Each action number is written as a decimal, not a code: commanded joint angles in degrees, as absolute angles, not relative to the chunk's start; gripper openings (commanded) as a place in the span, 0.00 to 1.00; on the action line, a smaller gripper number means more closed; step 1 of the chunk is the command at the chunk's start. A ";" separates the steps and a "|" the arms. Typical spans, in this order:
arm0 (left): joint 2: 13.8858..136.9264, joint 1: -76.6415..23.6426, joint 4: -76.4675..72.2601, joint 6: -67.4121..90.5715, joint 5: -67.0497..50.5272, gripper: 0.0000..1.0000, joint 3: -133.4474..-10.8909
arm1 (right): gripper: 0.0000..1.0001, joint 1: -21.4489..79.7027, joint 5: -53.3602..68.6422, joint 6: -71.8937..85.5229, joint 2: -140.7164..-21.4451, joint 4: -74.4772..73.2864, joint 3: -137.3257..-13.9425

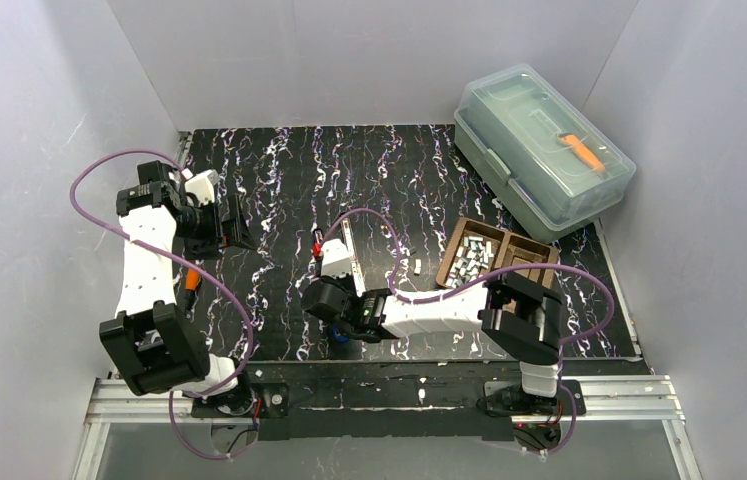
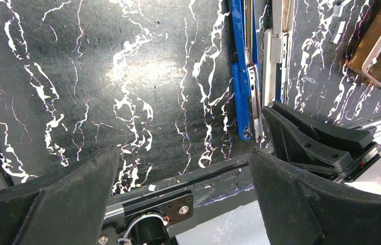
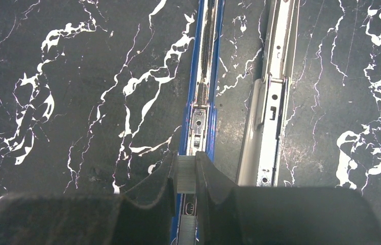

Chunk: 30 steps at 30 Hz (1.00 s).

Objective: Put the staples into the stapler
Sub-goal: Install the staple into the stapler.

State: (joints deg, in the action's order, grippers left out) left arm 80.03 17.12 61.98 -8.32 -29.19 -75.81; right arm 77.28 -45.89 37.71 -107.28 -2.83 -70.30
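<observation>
The stapler (image 1: 347, 250) lies opened flat in the middle of the mat. Its blue magazine channel (image 3: 201, 92) and a second, pale stapler run side by side in the right wrist view. My right gripper (image 3: 186, 171) is shut on a short grey staple strip (image 3: 186, 176), held directly over the blue channel. Another strip (image 3: 187, 230) lies in the channel below the fingers. More staples (image 1: 469, 256) fill the brown tray (image 1: 549, 264) to the right. My left gripper (image 2: 183, 199) hangs open and holds nothing over the left of the mat, away from the stapler (image 2: 244, 76).
A clear lidded plastic box (image 1: 544, 150) with an orange tool inside stands at the back right. An orange-handled tool (image 1: 192, 280) lies by the left arm. A loose staple strip (image 1: 417, 266) rests between stapler and tray. Grey walls enclose the mat on three sides.
</observation>
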 commanded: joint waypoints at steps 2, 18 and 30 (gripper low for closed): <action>78.13 17.42 63.55 -8.26 -30.22 0.99 -76.11 | 0.01 77.52 -46.33 38.85 -108.19 -1.31 -69.21; 78.25 17.42 63.58 -8.18 -30.46 0.99 -76.15 | 0.01 77.58 -45.83 40.12 -108.24 -1.70 -68.56; 78.20 17.40 63.62 -8.44 -30.37 0.99 -76.07 | 0.01 77.52 -45.66 40.30 -108.36 -1.81 -68.46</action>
